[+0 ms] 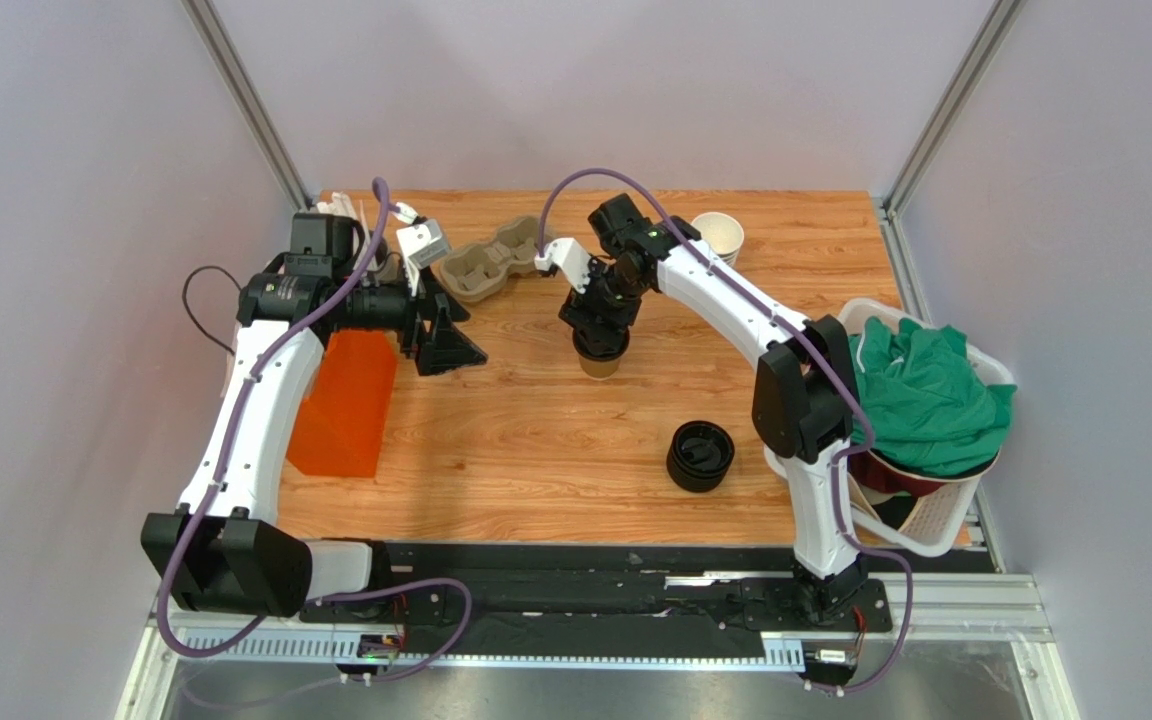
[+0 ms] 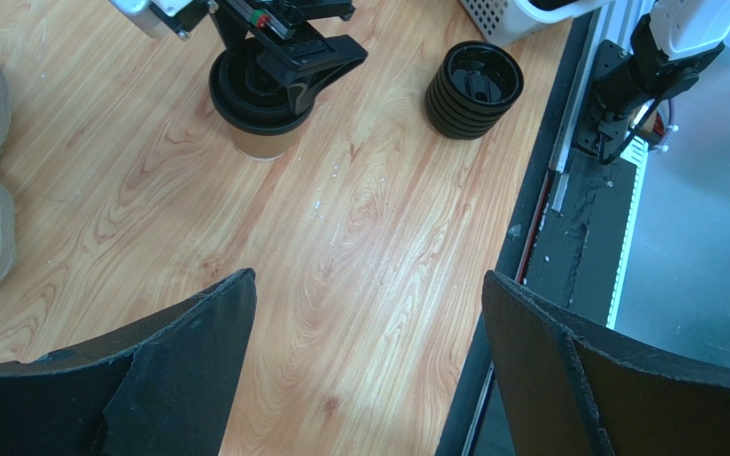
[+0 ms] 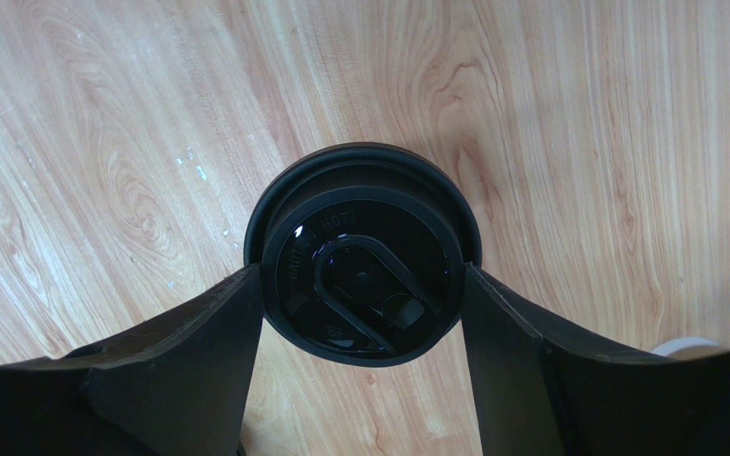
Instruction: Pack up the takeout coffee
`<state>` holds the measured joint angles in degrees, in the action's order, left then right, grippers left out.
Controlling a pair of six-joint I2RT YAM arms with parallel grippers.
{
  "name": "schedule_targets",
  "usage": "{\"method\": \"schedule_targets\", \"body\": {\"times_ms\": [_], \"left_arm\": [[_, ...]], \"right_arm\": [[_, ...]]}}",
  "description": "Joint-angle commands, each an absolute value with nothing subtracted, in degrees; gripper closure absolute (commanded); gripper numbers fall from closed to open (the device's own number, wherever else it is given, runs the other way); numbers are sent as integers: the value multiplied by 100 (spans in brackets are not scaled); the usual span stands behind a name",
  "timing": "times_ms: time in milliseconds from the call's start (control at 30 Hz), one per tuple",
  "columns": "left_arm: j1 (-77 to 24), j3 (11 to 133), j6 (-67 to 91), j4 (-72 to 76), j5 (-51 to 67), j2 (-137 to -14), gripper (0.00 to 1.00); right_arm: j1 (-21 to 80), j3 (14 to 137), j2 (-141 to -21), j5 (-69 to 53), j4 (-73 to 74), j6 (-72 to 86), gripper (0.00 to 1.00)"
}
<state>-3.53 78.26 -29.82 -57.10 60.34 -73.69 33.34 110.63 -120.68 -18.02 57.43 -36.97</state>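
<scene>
The takeout coffee [image 2: 266,141] stands upright on the table [image 1: 537,435], a little toward 12 o'clock from the table's middle. It is a thin paper cup, so probably light and easy to crush, and whether it is filled cannot be told. The black lid [image 3: 364,285] is stiffer but smooth and glossy, so it may slip or pop off if it alone takes the load. The firmest hold looks to be at the rolled rim just under the lid, squeezed gently and kept level.

The right gripper [image 1: 599,338] reaches down over the cup from above. In its wrist view, its fingers [image 3: 197,370] press against the lid's edge at 9 and 3 o'clock, pinching the coffee at its top with the lid centred between them. The cup's base appears to rest on the wood.

The left gripper [image 2: 367,285] sits at 9 o'clock from the cup, well apart, with its fingers spread and nothing between them. A cardboard cup carrier [image 1: 485,258] lies at 10 o'clock from the coffee, and a stack of lids [image 1: 701,455] at 4 o'clock.
</scene>
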Motion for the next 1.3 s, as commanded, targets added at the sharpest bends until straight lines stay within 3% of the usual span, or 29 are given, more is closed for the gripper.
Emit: {"method": "schedule_targets", "body": {"times_ms": [0,233,367,667,1267], "left_arm": [[-360,7787,-3015,-5528,6170,-7339,4],[-360,7743,-2971,-5449,6179,-7347,4],[-360,7726,-2944,-5423,6170,-7339,4],[-360,7655,-2900,-5344,6126,-7313,3],[-360,7638,-2821,-5230,6012,-7470,4]], "right_arm": [[3349,11241,-11962,-1249,5502,-2780,30],[3349,11259,-11778,-186,5247,-1224,33],[3349,11399,-11769,780,5238,-406,30],[3331,11382,-11804,1458,5037,947,27],[3023,11364,-12147,958,5010,2663,25]]}}
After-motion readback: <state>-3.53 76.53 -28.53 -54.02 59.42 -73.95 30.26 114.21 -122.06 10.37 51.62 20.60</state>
